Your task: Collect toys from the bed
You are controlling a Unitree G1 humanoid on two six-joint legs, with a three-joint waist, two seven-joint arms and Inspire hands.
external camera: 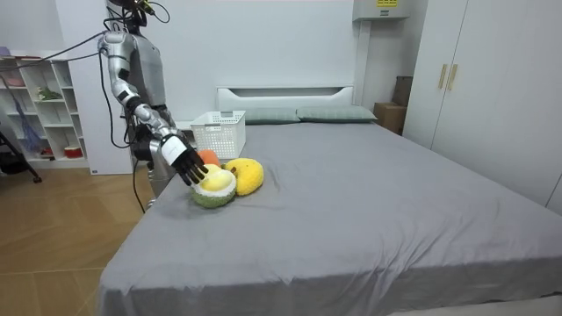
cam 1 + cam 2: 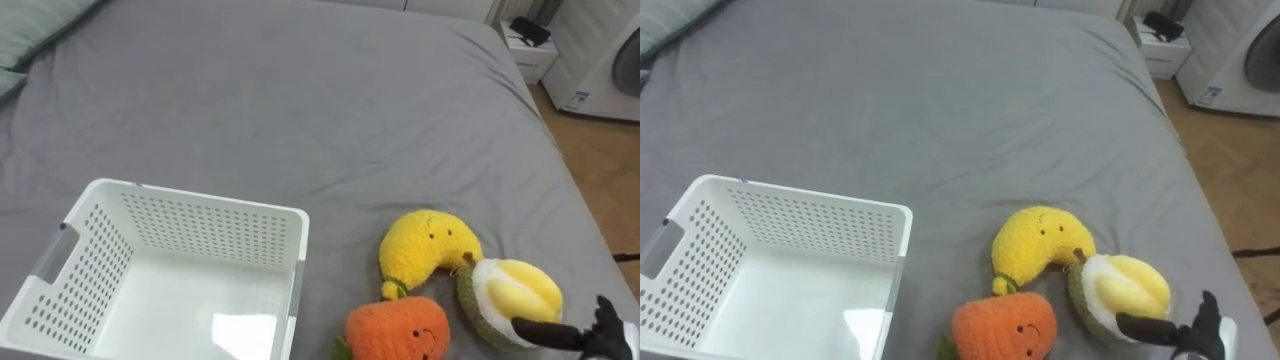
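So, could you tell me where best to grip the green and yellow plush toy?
Probably its green rim, from the robot's right: the plush toy lies yellow face up, the open right hand is moving in over that side, and the banana toy and orange toy crowd its left.

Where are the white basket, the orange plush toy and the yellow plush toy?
white basket (image 2: 215, 232), left eye view, on its perforated far wall.
orange plush toy (image 2: 398, 331), left eye view, on the middle of its face.
yellow plush toy (image 2: 432, 244), left eye view, on its upper body by the face.
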